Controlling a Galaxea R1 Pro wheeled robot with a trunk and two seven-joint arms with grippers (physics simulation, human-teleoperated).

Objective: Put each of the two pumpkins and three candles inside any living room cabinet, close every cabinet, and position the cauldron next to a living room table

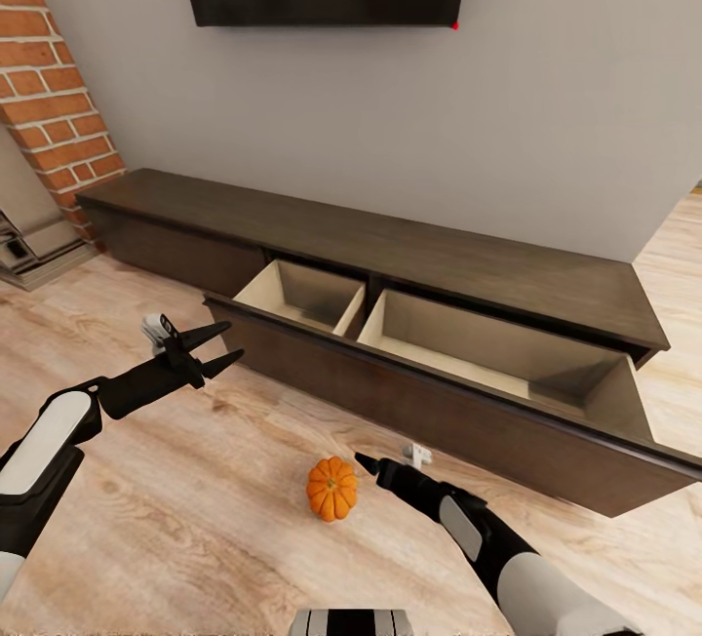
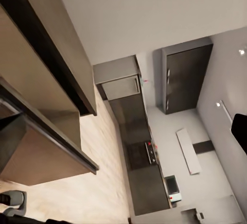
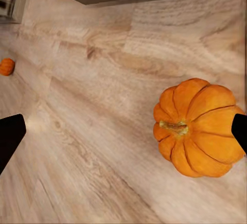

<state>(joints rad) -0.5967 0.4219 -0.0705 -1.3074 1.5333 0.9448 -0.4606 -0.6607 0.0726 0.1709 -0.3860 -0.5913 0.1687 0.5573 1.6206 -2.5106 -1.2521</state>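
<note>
Right gripper [image 1: 363,461] spread wide, low over the floor, near pumpkin [image 3: 198,127] just off one fingertip, not gripped yet. Left gripper [image 1: 226,343] also spread, empty, hanging by the console's drawer front. Cabinet [image 1: 507,421] drawer is pulled out, both compartments look bare. Second pumpkin [image 3: 6,66] sits well off on the floor. My read: nothing stowed yet; candles, cauldron, closing all pending.

Cut off and too small to tell

The long dark-brown wooden console's open drawer front [image 1: 468,412] runs past the right edge; a tiny orange blob [image 3: 6,66], edge-cropped, is too small to identify.
</note>
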